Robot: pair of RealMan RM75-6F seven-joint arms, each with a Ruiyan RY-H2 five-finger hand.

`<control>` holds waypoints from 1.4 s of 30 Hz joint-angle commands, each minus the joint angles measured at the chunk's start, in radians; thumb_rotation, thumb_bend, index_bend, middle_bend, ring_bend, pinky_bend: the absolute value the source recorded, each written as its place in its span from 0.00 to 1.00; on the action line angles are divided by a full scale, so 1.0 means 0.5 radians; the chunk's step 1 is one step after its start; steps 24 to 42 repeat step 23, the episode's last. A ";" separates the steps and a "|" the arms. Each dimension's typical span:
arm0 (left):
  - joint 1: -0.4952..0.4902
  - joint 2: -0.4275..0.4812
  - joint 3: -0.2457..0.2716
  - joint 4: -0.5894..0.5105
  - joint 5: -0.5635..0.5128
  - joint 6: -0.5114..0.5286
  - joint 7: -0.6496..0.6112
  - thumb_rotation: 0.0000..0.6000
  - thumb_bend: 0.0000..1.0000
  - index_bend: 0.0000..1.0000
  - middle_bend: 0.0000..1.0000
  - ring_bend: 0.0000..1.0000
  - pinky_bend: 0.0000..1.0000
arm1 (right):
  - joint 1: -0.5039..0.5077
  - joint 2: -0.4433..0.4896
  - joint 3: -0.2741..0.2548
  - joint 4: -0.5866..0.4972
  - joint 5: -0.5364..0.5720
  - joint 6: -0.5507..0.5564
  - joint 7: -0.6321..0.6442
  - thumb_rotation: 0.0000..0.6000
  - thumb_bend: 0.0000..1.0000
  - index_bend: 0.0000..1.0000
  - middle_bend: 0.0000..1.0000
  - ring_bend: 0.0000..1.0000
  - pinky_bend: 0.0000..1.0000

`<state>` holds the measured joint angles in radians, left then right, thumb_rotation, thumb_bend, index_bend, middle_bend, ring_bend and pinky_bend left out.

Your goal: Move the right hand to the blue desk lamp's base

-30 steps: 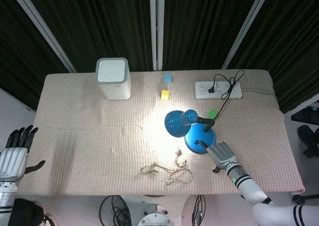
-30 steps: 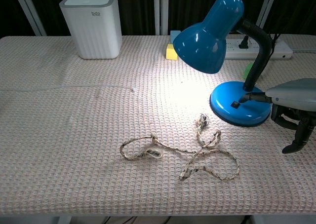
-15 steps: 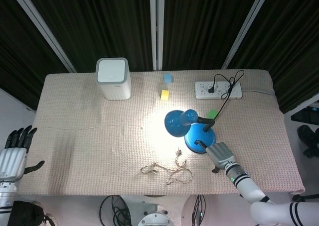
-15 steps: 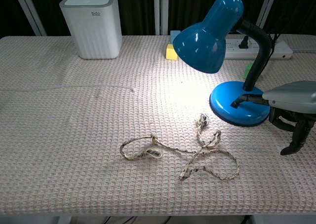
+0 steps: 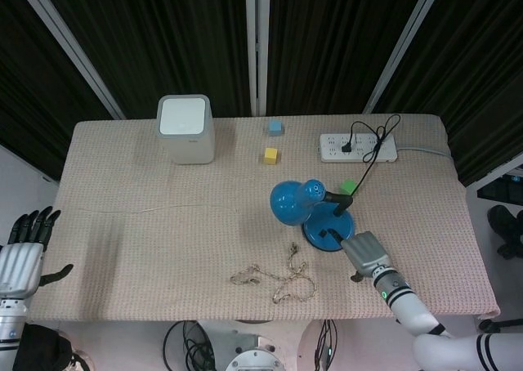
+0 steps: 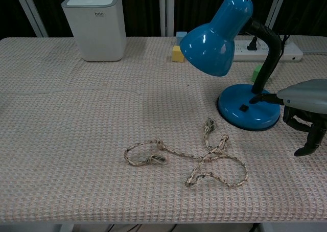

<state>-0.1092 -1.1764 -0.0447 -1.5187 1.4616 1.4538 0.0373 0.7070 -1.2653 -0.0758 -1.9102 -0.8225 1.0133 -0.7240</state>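
The blue lamp's base (image 5: 328, 228) sits on the right half of the cloth-covered table (image 5: 147, 248), in front of the power strip (image 5: 358, 148) and just beside a small green block (image 5: 349, 186). Its black neck rises from the back of the disc and bends toward the table's middle, carrying the blue shade (image 6: 217, 35) out over the cloth; the lamp is not lit.

The right hand (image 5: 364, 253) is the one at work — it lies at the base's near-right edge, palm down, with one dark fingertip (image 6: 255, 98) reaching onto the top of the disc, close to the small black switch (image 6: 243, 108). From the hand, the base lies forward and toward the table's centre. It holds nothing; the thumb hangs below the palm, and the other fingers are hidden under it in both views, so how far they are curled cannot be told.

The left hand (image 5: 24, 248) is well apart, off the table's far left edge, fingers spread and empty — it plays no part. A loose tangle of rope (image 6: 189, 158) lies on the cloth in front of the lamp, clear of the right hand's line to the base.
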 commanded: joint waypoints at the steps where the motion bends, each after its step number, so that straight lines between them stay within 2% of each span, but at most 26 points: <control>1: 0.000 0.004 0.000 -0.004 0.007 0.004 0.001 1.00 0.12 0.05 0.00 0.00 0.00 | -0.162 0.147 -0.114 -0.166 -0.315 0.327 -0.047 1.00 0.00 0.00 0.78 0.84 0.77; 5: 0.000 0.008 0.003 -0.016 0.020 0.012 0.013 1.00 0.12 0.05 0.00 0.00 0.00 | -0.342 0.367 -0.228 -0.266 -0.494 0.578 -0.015 1.00 0.01 0.00 0.77 0.84 0.77; 9: -0.002 0.002 -0.001 -0.042 0.040 0.031 0.038 1.00 0.12 0.05 0.00 0.00 0.00 | -0.544 0.527 -0.290 -0.235 -0.581 0.848 0.010 1.00 0.01 0.00 0.77 0.84 0.77; 11: -0.003 -0.002 -0.003 -0.057 0.051 0.045 0.054 1.00 0.12 0.05 0.00 0.00 0.00 | -0.621 0.570 -0.290 -0.171 -0.661 0.919 0.147 1.00 0.00 0.00 0.78 0.84 0.77; 16: -0.004 0.002 -0.003 -0.105 0.065 0.058 0.110 1.00 0.12 0.05 0.00 0.00 0.00 | -0.861 0.541 -0.230 0.226 -0.984 1.208 0.689 1.00 0.00 0.00 0.80 0.83 0.76; 18: -0.006 0.007 -0.002 -0.119 0.060 0.051 0.128 1.00 0.12 0.05 0.00 0.00 0.00 | -0.933 0.492 -0.202 0.385 -1.059 1.279 0.852 1.00 0.00 0.00 0.62 0.60 0.64; 20: -0.008 0.013 -0.002 -0.130 0.060 0.047 0.142 1.00 0.12 0.05 0.00 0.00 0.00 | -0.961 0.495 -0.200 0.431 -1.048 1.242 0.869 1.00 0.00 0.00 0.18 0.15 0.23; 21: -0.008 0.016 -0.002 -0.137 0.061 0.047 0.149 1.00 0.12 0.05 0.00 0.00 0.00 | -0.974 0.485 -0.190 0.443 -1.043 1.227 0.853 1.00 0.00 0.00 0.03 0.02 0.07; 22: -0.008 0.018 -0.002 -0.142 0.063 0.050 0.152 1.00 0.12 0.05 0.00 0.00 0.00 | -0.981 0.480 -0.189 0.435 -1.046 1.202 0.860 1.00 0.00 0.00 0.00 0.00 0.02; 42: -0.007 0.019 -0.002 -0.147 0.065 0.054 0.154 1.00 0.12 0.05 0.00 0.00 0.00 | -0.985 0.480 -0.189 0.420 -1.045 1.171 0.869 1.00 0.00 0.00 0.00 0.00 0.00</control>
